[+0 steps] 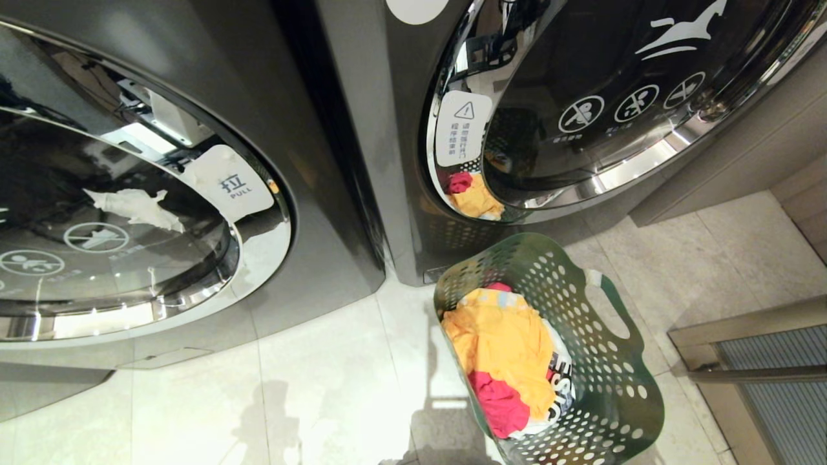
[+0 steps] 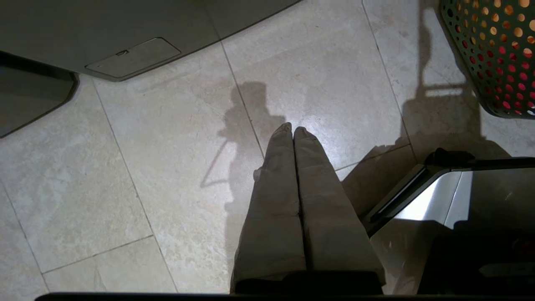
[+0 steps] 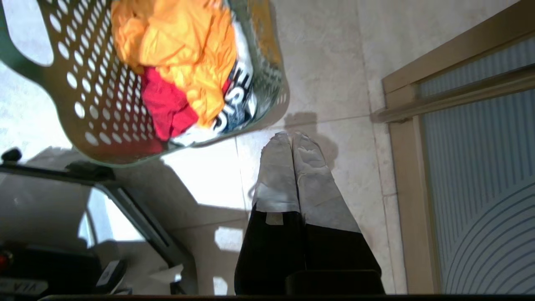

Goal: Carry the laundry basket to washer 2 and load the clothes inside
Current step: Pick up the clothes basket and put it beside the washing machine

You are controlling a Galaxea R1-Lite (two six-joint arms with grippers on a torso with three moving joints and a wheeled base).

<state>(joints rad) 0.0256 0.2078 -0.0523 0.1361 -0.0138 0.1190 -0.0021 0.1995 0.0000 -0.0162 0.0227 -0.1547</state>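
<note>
Green basket (image 1: pixel 607 361) stood partly filled beside the washer (image 1: pixel 155 213). Both grippers (image 2: pixel 293 130) (image 3: pixel 292 136) hung pinched together, empty. Grabbing clothes (image 1: pixel 504 349) carelessly might tip it.

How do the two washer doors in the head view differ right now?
The left washer's door carries a torn white sticker and a "PULL" tab at its rim; the right washer's door has a white warning label at its rim and no torn sticker. The laundry basket stands before the right one, and its clothes mirror only in that door's rim. Both are dark, round and chrome-rimmed.
</note>
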